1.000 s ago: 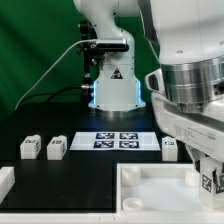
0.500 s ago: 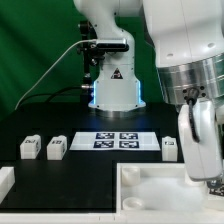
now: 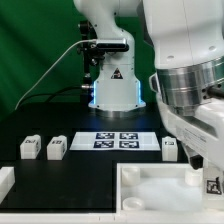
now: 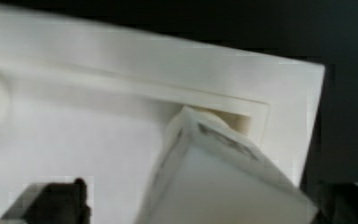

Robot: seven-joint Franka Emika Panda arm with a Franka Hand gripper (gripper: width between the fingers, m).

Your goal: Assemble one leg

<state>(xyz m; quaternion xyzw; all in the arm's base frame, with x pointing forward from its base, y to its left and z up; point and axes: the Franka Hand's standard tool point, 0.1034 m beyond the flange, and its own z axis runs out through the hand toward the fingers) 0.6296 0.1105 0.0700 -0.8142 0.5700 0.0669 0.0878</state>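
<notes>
Surface: a dark, flat top. All the loose parts sit on it so the arm can reach them.

Arm: big and white, up at the exterior view's right edge. It leans down over the tray's right corner — that is where a leg goes in.

Tray: the big white piece with a raised rim, at the near edge of the surface on the exterior view's right. It lies flat so a leg can be pushed down into a corner.

Marker board: thin and flat, near the far edge in the middle. It carries only tags.

Gripper: low over the tray's right corner. It looks open around a leg, though the fingers are mostly hidden. In the wrist view the two dark finger tips show at the sides.

Released leg: a small white block with a tag, right at the tray's corner. In the wrist view it points into a square pocket there. I cannot tell if it is seated yet.

Other legs: two near the left edge and one beside the marker board — they wait their turn.

Change: half a second ago the gripper was turned another way and the leg's tag was partly hidden. Now the tag faces out, as it did a second ago. The spare legs have not moved.
</notes>
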